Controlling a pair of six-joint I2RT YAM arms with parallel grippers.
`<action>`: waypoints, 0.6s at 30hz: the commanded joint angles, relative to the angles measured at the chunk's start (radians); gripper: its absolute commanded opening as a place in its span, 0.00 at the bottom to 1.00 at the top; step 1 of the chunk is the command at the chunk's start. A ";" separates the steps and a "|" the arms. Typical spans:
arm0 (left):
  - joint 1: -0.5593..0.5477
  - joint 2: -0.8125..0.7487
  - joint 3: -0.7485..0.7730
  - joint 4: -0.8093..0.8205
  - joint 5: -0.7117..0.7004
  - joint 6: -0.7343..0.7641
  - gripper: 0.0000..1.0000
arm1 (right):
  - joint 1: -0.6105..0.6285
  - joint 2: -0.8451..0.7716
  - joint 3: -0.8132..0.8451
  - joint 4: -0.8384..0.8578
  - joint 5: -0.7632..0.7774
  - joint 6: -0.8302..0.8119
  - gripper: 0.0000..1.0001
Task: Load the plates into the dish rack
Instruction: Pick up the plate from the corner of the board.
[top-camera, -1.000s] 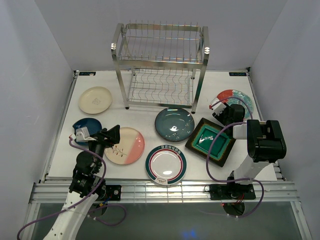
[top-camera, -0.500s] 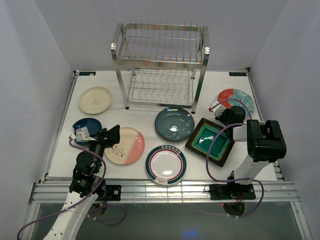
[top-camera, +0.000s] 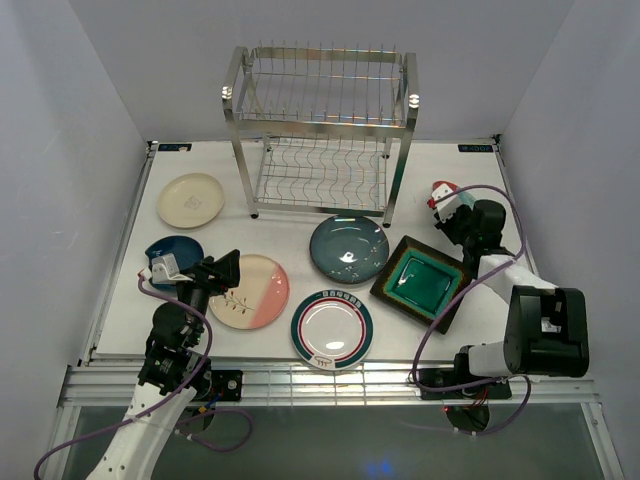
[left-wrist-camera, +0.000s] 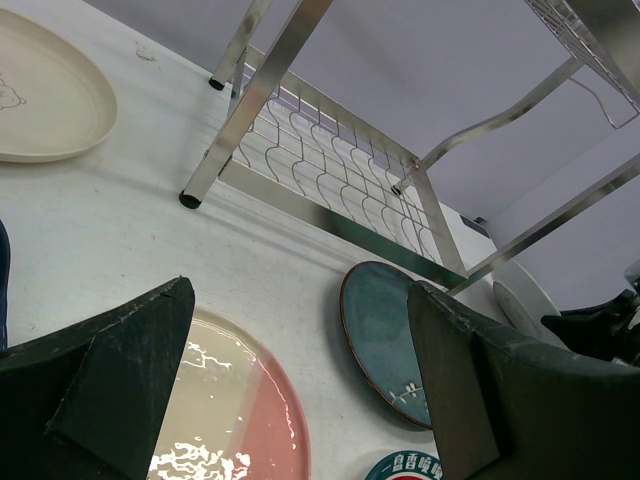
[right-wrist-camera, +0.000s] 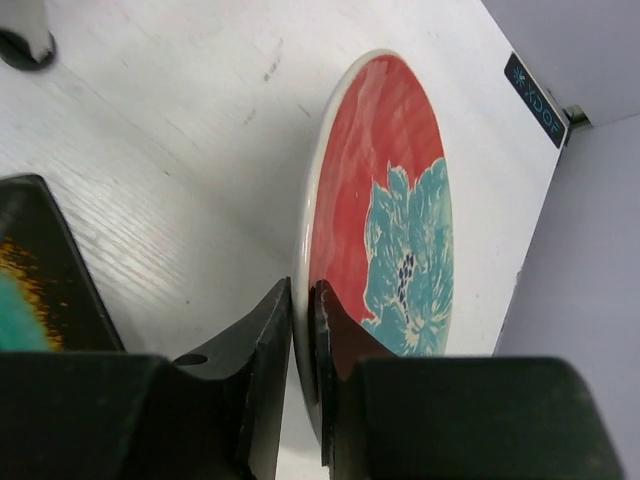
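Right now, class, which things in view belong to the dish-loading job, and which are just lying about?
Job: dish rack, cream plate, dark blue plate, pink-and-cream plate, dark teal plate, green-red-rimmed plate, square green plate, red-and-teal plate.
Lying about: corner label.

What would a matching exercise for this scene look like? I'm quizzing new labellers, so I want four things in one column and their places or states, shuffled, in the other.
Things
1. red-and-teal plate
2. cream plate
3. square green plate
4. left pincer

Places or states
A. open, holding nothing
B. lying flat, left of the dish rack
C. up on edge, rim clamped in the right pincer
D. lying flat, right of the dark teal plate

Pairs: 1-C, 2-B, 3-D, 4-A
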 joint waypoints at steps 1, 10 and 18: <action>-0.002 0.010 -0.007 -0.001 -0.004 -0.004 0.98 | 0.003 -0.109 0.107 -0.107 -0.121 0.137 0.08; -0.002 0.009 -0.007 -0.001 0.001 -0.004 0.98 | 0.003 -0.233 0.268 -0.288 -0.144 0.296 0.08; -0.002 0.017 -0.005 0.002 0.005 -0.004 0.98 | 0.003 -0.282 0.412 -0.397 -0.075 0.404 0.08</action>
